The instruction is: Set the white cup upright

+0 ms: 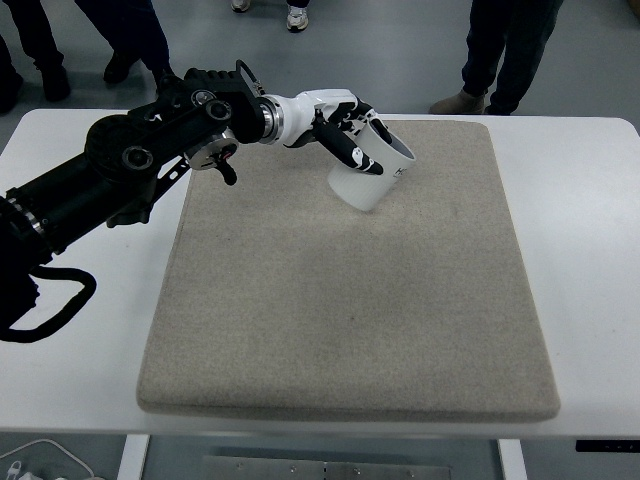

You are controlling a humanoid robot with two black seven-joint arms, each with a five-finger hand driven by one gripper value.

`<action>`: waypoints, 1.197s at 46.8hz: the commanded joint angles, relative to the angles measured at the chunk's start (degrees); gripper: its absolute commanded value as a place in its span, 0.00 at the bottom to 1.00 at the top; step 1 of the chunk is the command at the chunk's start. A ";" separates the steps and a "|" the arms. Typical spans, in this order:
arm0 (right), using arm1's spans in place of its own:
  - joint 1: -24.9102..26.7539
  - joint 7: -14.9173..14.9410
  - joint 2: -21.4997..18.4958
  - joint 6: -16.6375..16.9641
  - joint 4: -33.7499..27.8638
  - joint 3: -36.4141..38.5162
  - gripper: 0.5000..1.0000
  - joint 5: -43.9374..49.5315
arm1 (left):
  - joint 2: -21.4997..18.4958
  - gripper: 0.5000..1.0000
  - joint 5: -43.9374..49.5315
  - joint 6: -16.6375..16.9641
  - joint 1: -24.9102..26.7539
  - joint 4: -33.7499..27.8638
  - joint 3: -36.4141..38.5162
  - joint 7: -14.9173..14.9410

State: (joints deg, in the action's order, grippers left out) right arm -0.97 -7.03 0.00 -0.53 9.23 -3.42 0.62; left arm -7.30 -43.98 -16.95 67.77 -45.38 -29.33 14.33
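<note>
The white cup (372, 171) is held over the far part of the grey felt mat (340, 330), tilted with its mouth facing up and to the right. My left hand (350, 135) is shut on the cup, its white and black fingers wrapped over the cup's left wall. The black left arm (130, 170) reaches in from the left edge. Whether the cup's base touches the mat I cannot tell. My right arm is out of view.
The mat covers most of the white table (580, 250). Several people's legs (500, 50) stand on the floor beyond the far edge. A small clear object (228, 92) lies on the floor just past the table.
</note>
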 commanded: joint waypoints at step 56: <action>0.01 0.00 0.00 0.00 0.00 0.00 0.86 0.00 | -7.64 0.03 5.84 -8.97 -10.99 13.03 -1.87 -49.33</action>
State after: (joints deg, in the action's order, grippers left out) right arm -0.96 -7.04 0.00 -0.53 9.23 -3.43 0.61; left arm -15.28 -38.11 -26.29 57.46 -33.19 -31.19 -34.81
